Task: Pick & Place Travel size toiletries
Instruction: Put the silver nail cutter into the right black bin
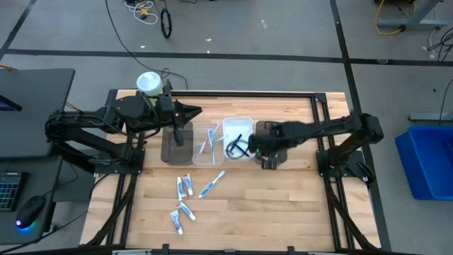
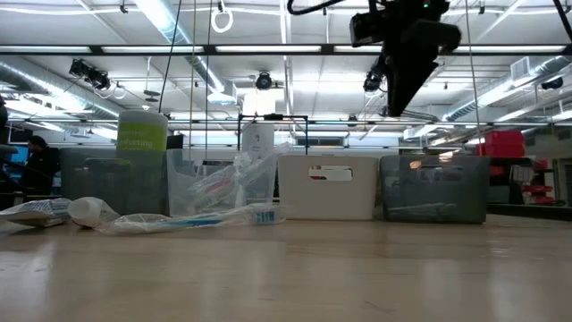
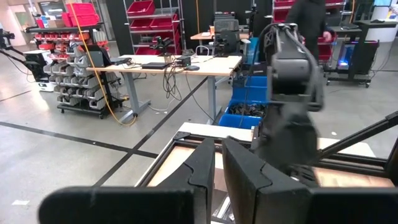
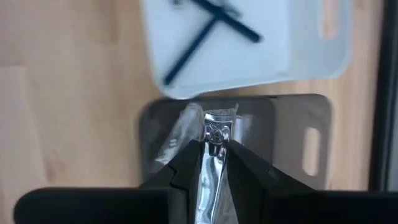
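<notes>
Two dark arms work over a wooden table [image 1: 283,205] set with a row of small trays. On the left, a green-white canister [image 1: 148,83] stands at the table's back edge, and the left gripper [image 1: 195,111] hangs in the air above the dark tray [image 1: 177,146], its fingers [image 3: 245,174] drawn narrow with nothing between them. Just beside that tray sits the clear tray [image 1: 207,144], where slim blue-white toothbrushes [image 1: 208,142] lean inside. In front of these trays, loose on the bare wood, lie several mini toothpaste tubes [image 1: 184,187] and one more toothbrush [image 1: 211,183] in its clear wrapper; from table height the same wrapped brush shows lying flat before the clear tray. Next along the row, the white tray [image 1: 238,125] holds black razors [image 4: 208,28]. Farthest right, the right gripper [image 4: 214,146] hovers over a second dark tray [image 4: 298,134] that stands just beside the white one, its fingers pinched on a small silvery nail clipper [image 4: 213,155], which hangs above silvery items already lying in that tray. Beyond the table, in the left wrist view, a person in dark clothing [image 3: 311,18] stands among workbenches.
</notes>
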